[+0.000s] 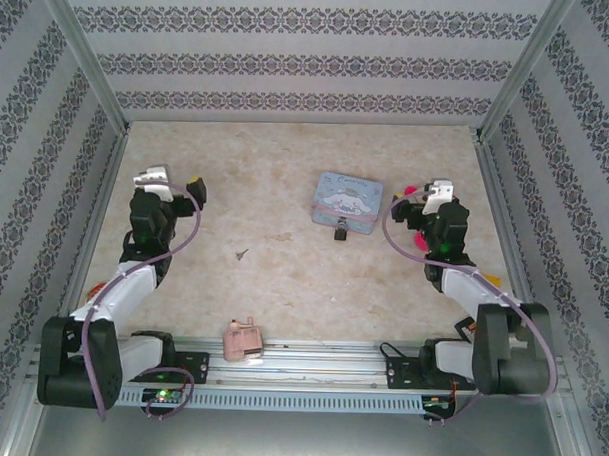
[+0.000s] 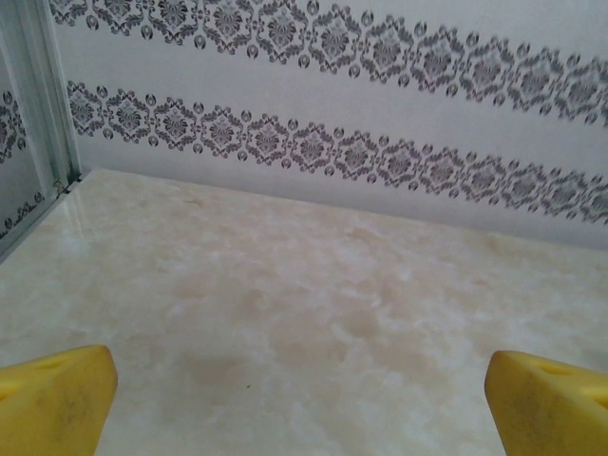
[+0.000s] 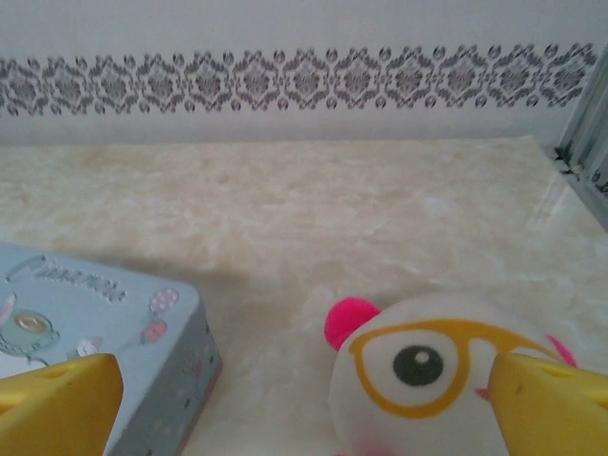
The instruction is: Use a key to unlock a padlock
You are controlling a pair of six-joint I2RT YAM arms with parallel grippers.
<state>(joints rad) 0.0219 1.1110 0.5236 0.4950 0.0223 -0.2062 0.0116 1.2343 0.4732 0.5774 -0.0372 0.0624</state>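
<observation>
Near rail: pink plastic toy (image 1: 244,338) sits at the table's front edge, between the two arm bases, clear of the work.
Key: key (image 1: 242,254) lies flat on the open table (image 1: 282,287), nearer the left arm, with nothing touching it.
Padlock: padlock (image 1: 338,229) rests just at the near edge of the blue tin (image 1: 348,200), well apart from the key. It is too small to tell whether the shackle is latched.
Left gripper: left gripper (image 2: 302,399) has its jaws spread wide, holds nothing and hangs over bare table.
Right gripper: right gripper (image 3: 304,399) has its jaws spread wide and holds nothing, with the tin's corner by one finger.
Progress: judged not begun. Picking up the key, steadying the padlock, inserting and turning are all left to do.
Obstructions: white round toy (image 3: 427,380) with yellow glasses lies right under the right gripper. The tin crowds the padlock's far side.
</observation>
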